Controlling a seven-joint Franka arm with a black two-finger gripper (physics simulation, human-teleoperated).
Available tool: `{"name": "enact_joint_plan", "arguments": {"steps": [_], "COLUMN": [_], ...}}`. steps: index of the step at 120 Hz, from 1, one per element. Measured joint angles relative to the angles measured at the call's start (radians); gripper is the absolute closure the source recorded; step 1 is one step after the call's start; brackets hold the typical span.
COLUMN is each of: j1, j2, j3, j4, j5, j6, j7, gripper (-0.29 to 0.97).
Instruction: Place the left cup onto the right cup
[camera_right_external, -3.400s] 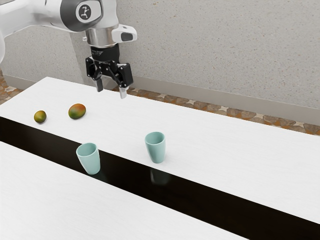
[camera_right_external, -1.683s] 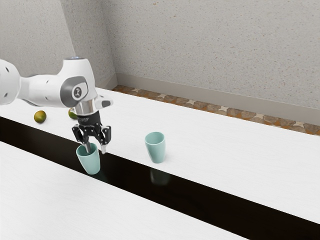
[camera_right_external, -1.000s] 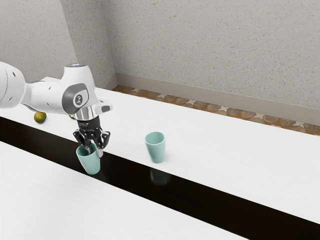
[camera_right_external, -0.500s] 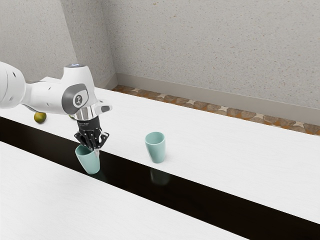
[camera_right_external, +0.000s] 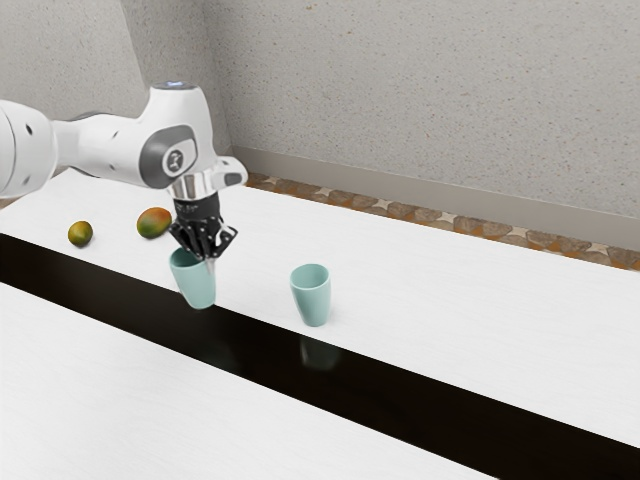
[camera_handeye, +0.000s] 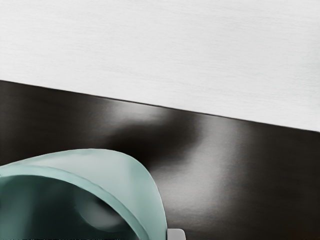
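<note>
The wrist view looks into the left cup's (camera_handeye: 90, 200) open mouth above the black strip (camera_handeye: 240, 165), while the exterior view shows the gripper (camera_right_external: 205, 252) pinched narrow on its rim, holding it mouth-up, nearly upright, clear of the white table (camera_right_external: 480, 290), beside the standing right cup (camera_right_external: 311, 294), before a speckled grey wall (camera_right_external: 420, 90).

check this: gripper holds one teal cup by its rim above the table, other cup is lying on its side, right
The exterior view shows the other cup standing upright on the table, not on its side. The gripper does hold the teal cup by its rim above the table.
</note>
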Motion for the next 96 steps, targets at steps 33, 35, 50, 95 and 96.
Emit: {"name": "enact_joint_plan", "arguments": {"steps": [33,35,50,95,96], "j1": [-0.084,-0.090,-0.127,-0.151,-0.151], "j2": [0.029,0.029,0.042,0.141,0.143], "j3": [-0.049,-0.054,-0.096,-0.211,-0.212], "j4": [0.197,0.204,0.264,0.426,0.428], "j5": [0.047,0.050,0.072,0.167,0.168], "j6": [-0.132,-0.139,-0.186,-0.264,-0.265], "j7": [-0.017,-0.018,-0.027,-0.065,-0.065], "gripper": [0.78,0.78,0.78,0.78,0.78]}}
